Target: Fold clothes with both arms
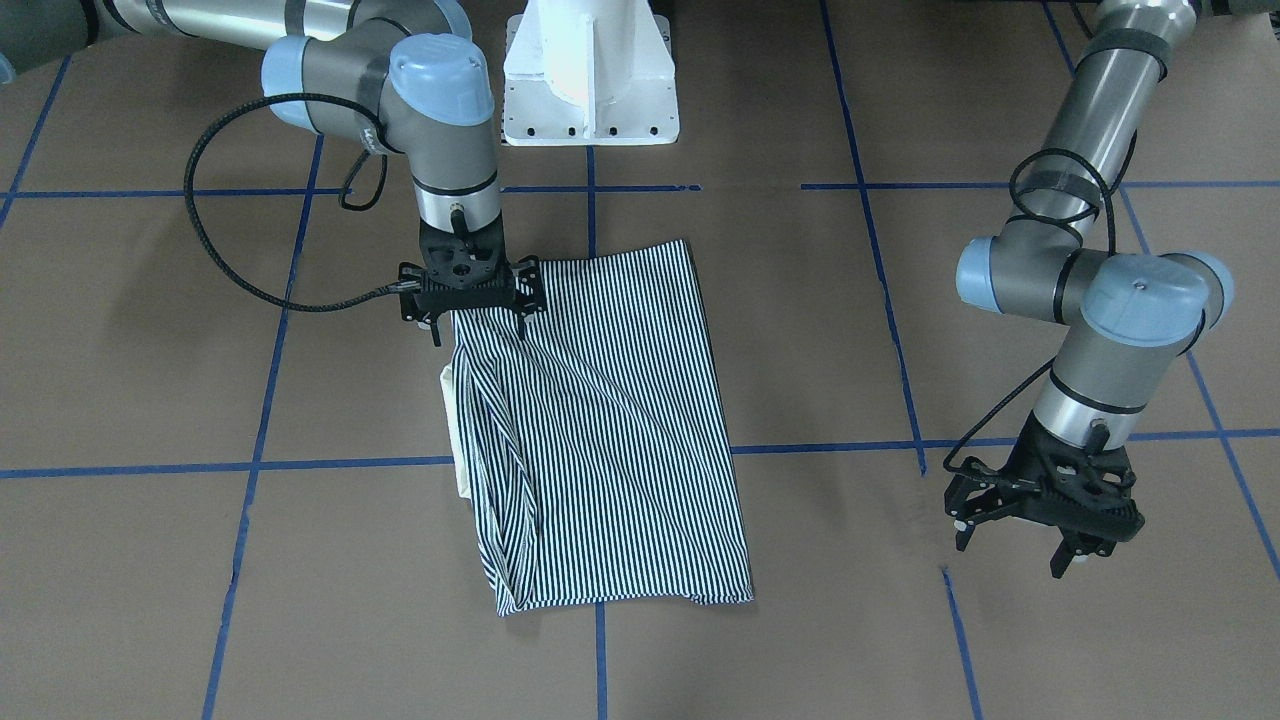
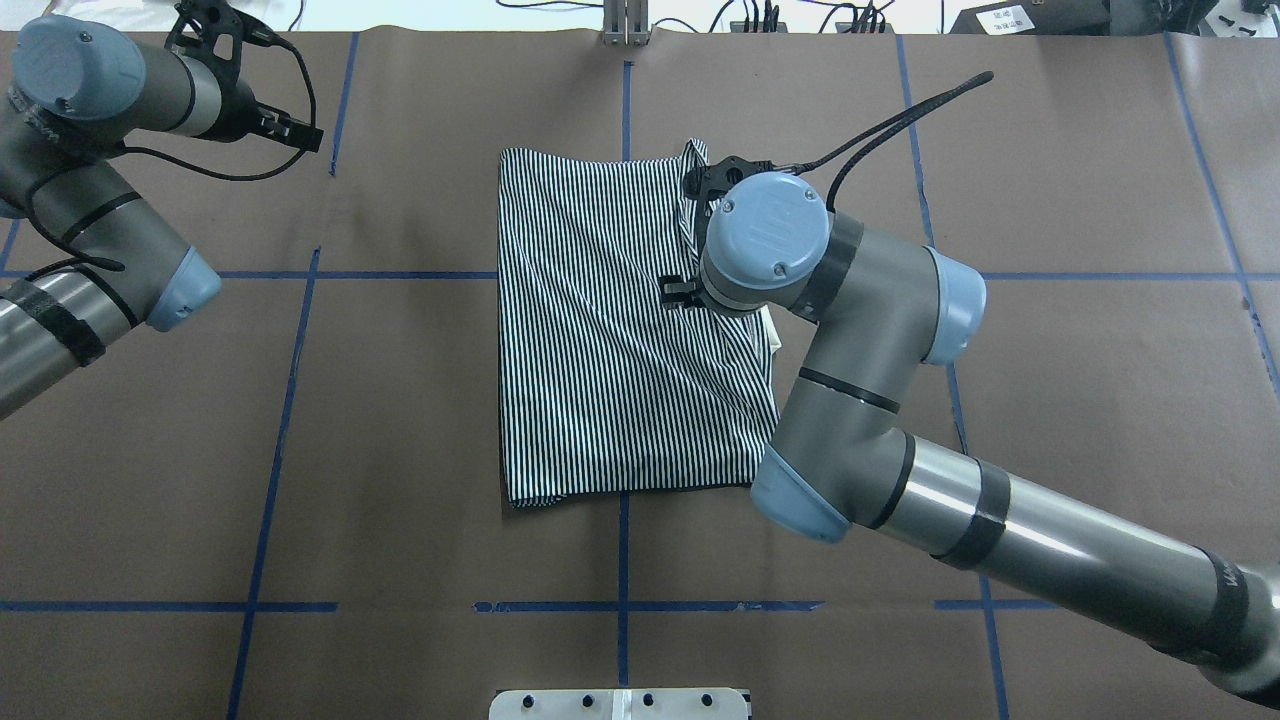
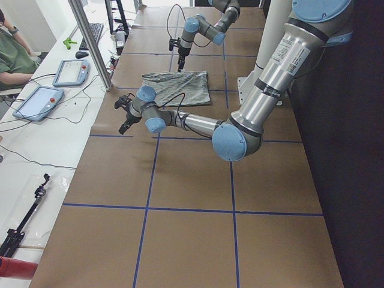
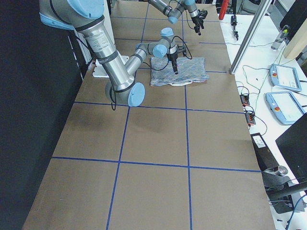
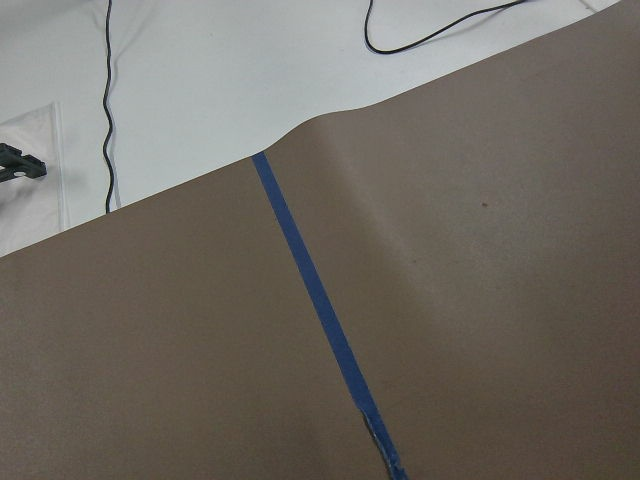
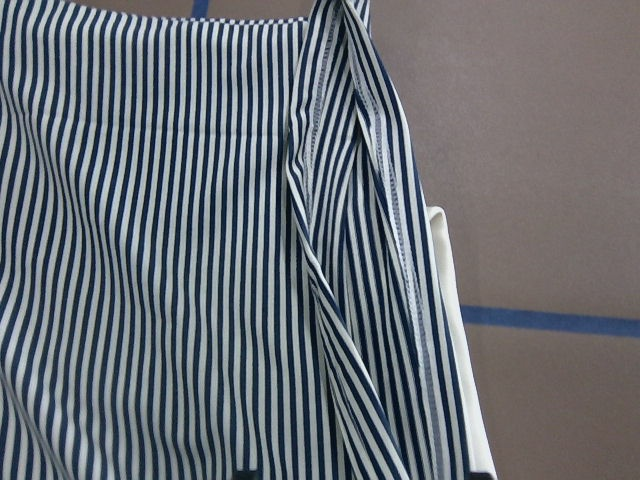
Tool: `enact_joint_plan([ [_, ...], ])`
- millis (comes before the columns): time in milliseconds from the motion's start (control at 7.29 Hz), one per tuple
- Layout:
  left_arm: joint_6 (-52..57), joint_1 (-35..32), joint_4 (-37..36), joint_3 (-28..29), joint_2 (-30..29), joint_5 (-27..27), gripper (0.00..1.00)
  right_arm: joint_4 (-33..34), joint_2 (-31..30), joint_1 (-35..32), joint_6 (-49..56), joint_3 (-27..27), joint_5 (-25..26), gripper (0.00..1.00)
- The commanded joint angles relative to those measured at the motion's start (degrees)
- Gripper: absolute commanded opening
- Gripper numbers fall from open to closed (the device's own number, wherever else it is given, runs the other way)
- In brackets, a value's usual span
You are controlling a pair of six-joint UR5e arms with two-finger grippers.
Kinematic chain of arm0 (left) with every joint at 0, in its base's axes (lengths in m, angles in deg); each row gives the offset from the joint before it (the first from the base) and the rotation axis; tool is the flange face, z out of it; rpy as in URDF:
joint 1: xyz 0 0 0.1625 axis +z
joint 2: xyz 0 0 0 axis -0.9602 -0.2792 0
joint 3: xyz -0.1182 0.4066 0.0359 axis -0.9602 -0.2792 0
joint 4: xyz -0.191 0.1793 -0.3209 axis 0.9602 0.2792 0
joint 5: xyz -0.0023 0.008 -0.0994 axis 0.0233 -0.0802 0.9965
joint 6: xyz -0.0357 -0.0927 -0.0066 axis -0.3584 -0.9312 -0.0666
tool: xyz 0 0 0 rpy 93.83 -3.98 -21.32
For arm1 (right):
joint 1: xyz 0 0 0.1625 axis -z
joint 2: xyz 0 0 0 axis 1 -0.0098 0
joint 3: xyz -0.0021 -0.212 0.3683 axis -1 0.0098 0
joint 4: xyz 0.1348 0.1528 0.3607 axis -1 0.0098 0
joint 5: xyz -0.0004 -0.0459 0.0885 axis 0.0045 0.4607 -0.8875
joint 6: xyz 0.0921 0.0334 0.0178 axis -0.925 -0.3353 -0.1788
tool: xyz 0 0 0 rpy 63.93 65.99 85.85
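Looks mostly folded to me: the striped shirt [image 1: 620, 420] lies mid table [image 1: 150, 400] as a rough rectangle, with the cream collar [image 1: 457, 440] poking out one side. The right fingers [image 1: 437, 330] are spread over its bunched side edge, about midway along, and grip nothing. The left fingers [image 1: 1065, 560] hang spread too, well apart from it. I'd guess tidying that edge, or one more fold, is what's left.

Lighting: bright, even, from overhead. Shadows: faint, soft. Glare: white streak on right arm [image 2: 1040, 540] tube. Focus: sharp throughout.
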Motion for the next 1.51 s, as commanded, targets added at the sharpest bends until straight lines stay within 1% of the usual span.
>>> enact_joint_plan([
  [0, 0.0, 0.0, 0.1, 0.1, 0.1, 0.1, 1.0, -4.0, 8.0, -2.2, 0.2, 13.2, -1.1, 0.71],
  [137, 0.0, 0.0, 0.1, 0.1, 0.5, 0.1, 1.0, -8.3, 9.5, -2.3, 0.2, 18.6, -1.0, 0.67],
  [274, 0.0, 0.0, 0.1, 0.1, 0.7, 0.2, 1.0, -10.1, 9.5, -2.5, 0.3, 20.6, -1.0, 0.62],
  [549, 0.0, 0.0, 0.1, 0.0, 1.0, 0.1, 1.0, -10.1, 9.5, -2.6, 1.8, 20.6, -0.9, 0.54],
  [686, 0.0, 0.0, 0.1, 0.0, 1.0, 0.1, 1.0, -10.1, 9.4, -2.6, 1.9, 20.6, -1.0, 0.39],
  [823, 0.0, 0.0, 0.1, 0.0, 0.9, 0.2, 1.0, -9.8, 9.4, -2.6, 1.8, 20.6, -0.9, 0.15],
  [960, 0.0, 0.0, 0.1, 0.0, 1.0, 0.1, 1.0, -9.9, 9.0, -2.6, 1.9, 20.6, -0.9, 0.0],
  [1371, 0.0, 0.0, 0.1, 0.0, 1.0, 0.1, 1.0, -9.5, 8.7, -2.6, 2.2, 20.3, -0.9, 0.0],
])
